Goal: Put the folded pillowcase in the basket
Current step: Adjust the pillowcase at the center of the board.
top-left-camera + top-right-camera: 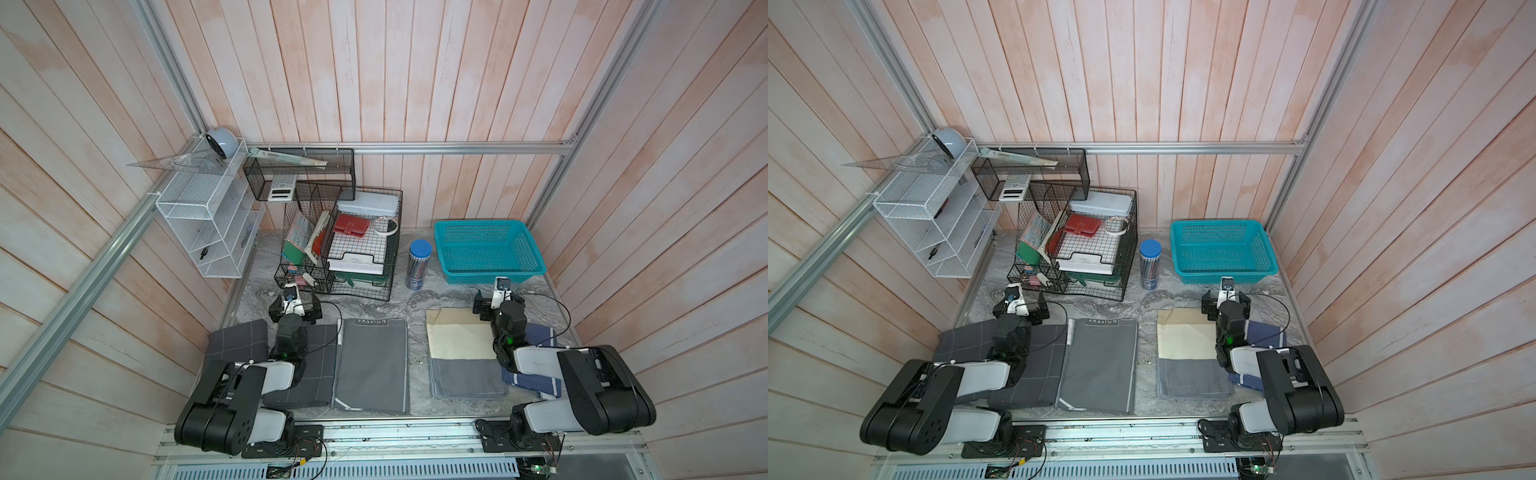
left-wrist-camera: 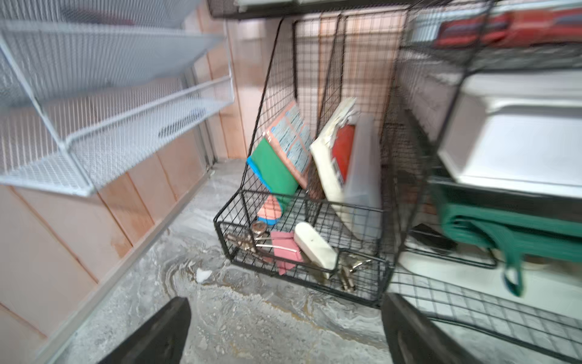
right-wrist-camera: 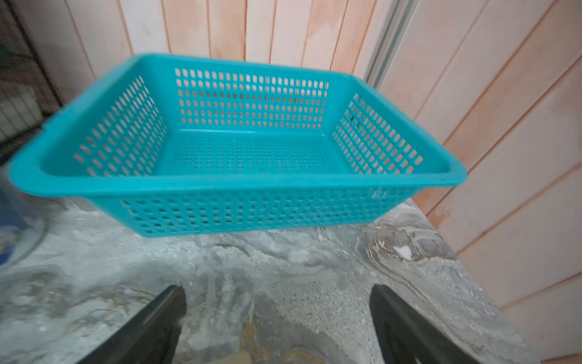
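The teal basket [image 1: 490,225] [image 1: 1219,224] [image 3: 239,184] stands empty at the back right of the marbled table. Several folded pillowcases lie along the front: a cream and grey one [image 1: 457,345] [image 1: 1185,345], a grey one printed PASSION [image 1: 372,365], a dark checked one [image 1: 309,374] and a blue one [image 1: 540,336] partly under my right arm. My right gripper [image 1: 498,302] [image 3: 277,310] hovers open between the cream pillowcase's far edge and the basket, holding nothing. By the checked pillowcase's far edge, my left gripper [image 1: 294,305] [image 2: 285,318] is open and empty, facing the black wire organiser.
The black wire organiser [image 1: 345,249] [image 2: 315,205], full of stationery, stands at back left. A blue-lidded tub of pencils [image 1: 419,264] sits between it and the basket. A white wire shelf [image 1: 208,216] hangs on the left wall and a black mesh box [image 1: 299,170] on the back rail.
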`<state>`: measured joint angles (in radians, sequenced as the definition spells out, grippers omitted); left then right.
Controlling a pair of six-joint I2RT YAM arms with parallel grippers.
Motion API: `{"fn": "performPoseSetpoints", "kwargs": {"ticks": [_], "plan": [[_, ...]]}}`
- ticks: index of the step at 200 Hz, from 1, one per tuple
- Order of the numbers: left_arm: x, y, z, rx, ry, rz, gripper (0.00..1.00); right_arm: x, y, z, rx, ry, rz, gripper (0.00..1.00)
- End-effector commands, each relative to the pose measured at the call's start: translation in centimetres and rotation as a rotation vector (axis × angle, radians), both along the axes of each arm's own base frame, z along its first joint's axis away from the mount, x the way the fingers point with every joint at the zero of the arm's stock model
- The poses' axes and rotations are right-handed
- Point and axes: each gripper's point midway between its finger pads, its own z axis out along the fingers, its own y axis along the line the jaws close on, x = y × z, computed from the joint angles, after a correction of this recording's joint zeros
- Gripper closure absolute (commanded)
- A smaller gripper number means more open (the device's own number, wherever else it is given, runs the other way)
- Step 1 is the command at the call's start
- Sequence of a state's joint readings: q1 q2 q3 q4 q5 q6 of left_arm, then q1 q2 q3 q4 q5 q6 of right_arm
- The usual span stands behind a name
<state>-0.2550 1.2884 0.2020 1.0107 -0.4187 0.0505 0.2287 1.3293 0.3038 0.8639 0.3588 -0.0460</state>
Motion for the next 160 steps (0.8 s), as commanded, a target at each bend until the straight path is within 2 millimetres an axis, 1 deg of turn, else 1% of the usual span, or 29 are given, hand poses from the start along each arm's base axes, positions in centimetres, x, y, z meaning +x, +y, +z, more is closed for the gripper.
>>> {"fn": "performPoseSetpoints", "kwargs": {"ticks": [1,11,13,17,30,40,50,54,59,61,70,78,93,113,131,145,160], "plan": [[-1.5,-0.1,4.5,-0.015,-0.098,0.041,0.0,-1.1,-0.5,3.1,0.017,0.013,-0.084,0.02],[-1.7,-0.3,5.5,-0.1,-0.066,0.029,0.0,-1.6,-0.5,4.6,0.112,0.041,-0.101,0.02],[-1.7,-0.3,6.2,-0.124,-0.076,0.028,0.0,-1.8,-0.4,4.7,0.127,0.051,-0.099,0.02],[-1.8,-0.3,6.1,-0.153,-0.039,0.032,0.0,-1.9,-0.2,5.4,0.154,0.059,-0.093,0.02],[-2.1,-0.1,7.7,-0.281,-0.018,0.055,0.0,-2.7,0.0,7.1,0.229,0.091,-0.09,0.02],[-2.6,0.3,7.7,-0.373,0.026,0.09,0.0,-3.8,-1.0,7.9,0.314,0.114,-0.166,0.02],[-3.3,1.0,7.6,-0.455,0.062,0.146,0.0,-5.5,-2.6,7.6,0.399,0.143,-0.283,0.02],[-3.6,1.2,7.5,-0.486,0.076,0.167,0.0,-5.9,-2.9,7.6,0.43,0.152,-0.301,0.02],[-4.1,1.5,7.1,-0.519,0.101,0.196,0.0,-6.2,-2.8,7.6,0.465,0.167,-0.281,0.02],[-4.2,1.7,7.3,-0.539,0.099,0.207,0.0,-6.3,-2.8,7.5,0.476,0.177,-0.271,0.02],[-5.4,2.5,6.2,-0.59,0.164,0.265,0.0,-6.8,-2.1,7.2,0.541,0.212,-0.21,0.02],[-6.0,2.9,5.8,-0.618,0.203,0.278,0.0,-7.4,-1.5,6.8,0.579,0.243,-0.175,0.02],[-6.3,2.7,4.8,-0.701,0.272,0.218,0.0,-8.5,-0.5,5.8,0.597,0.319,-0.131,0.02],[-6.6,2.2,3.3,-0.775,0.365,0.165,0.0,-10.2,1.6,3.7,0.606,0.491,-0.062,0.02],[-6.8,1.1,1.9,-0.754,0.495,0.135,0.0,-11.9,3.0,1.9,0.575,0.608,-0.048,0.02],[-6.9,-0.3,0.8,-0.741,0.586,0.1,0.0,-12.9,3.7,1.0,0.523,0.642,-0.051,0.02],[-7.2,-2.1,0.5,-0.692,0.624,0.062,0.0,-13.7,4.8,-0.6,0.493,0.672,-0.048,0.02]]}}
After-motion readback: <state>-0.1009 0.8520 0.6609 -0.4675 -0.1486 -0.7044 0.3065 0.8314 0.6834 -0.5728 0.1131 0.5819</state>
